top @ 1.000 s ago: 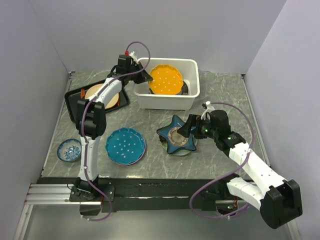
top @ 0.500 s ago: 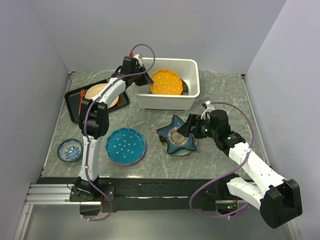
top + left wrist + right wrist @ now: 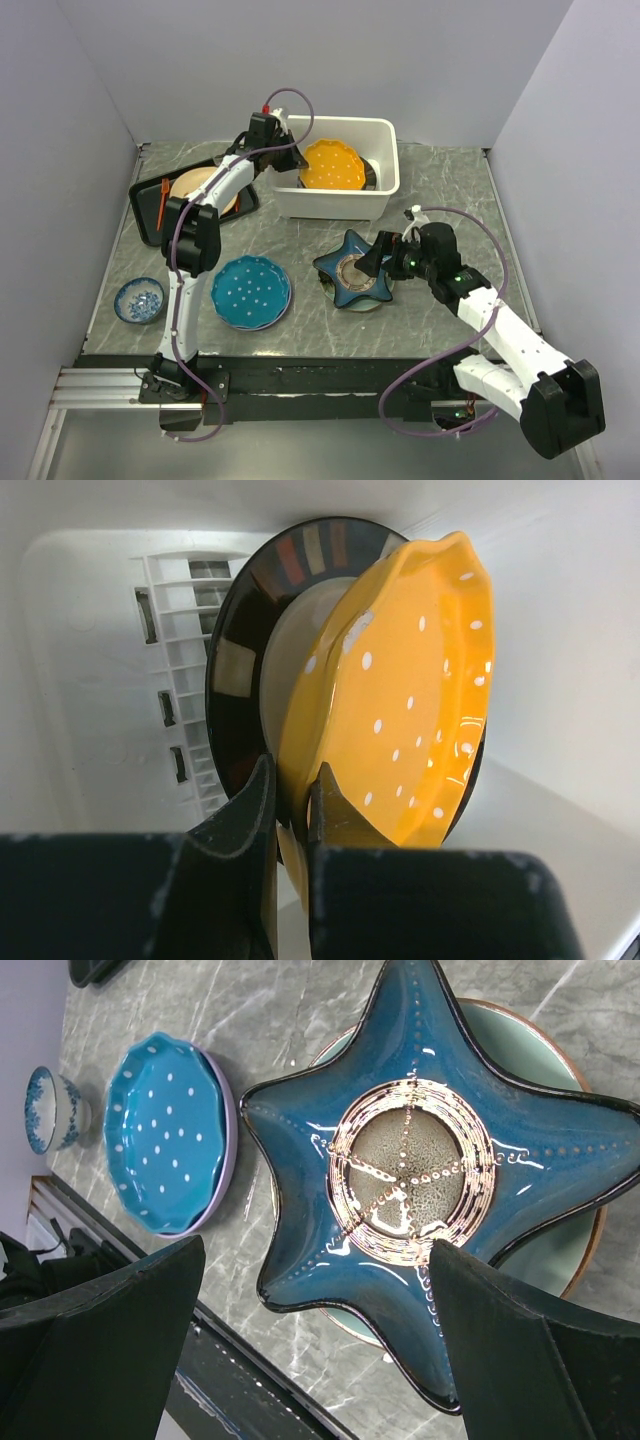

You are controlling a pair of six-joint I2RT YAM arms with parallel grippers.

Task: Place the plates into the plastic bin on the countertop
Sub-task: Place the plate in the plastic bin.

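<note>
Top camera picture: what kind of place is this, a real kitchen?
Probably a robot test booth, not a real kitchen: plain walls box in a marble-look countertop, two robot arms are bolted at its near edge, and plates sit out beside a white plastic bin.

Bright even light, glare on star plate [image 3: 440,1185]

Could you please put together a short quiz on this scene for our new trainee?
1. True or false: the left gripper is shut on the rim of the orange plate.
2. What lies directly under the star-shaped plate? A) a pale green plate B) a black tray C) a small blue bowl
3. Fill in: the jaws of the right gripper stand ____ above the star-shaped plate.

Key: 1 true; 2 A; 3 open.
</note>
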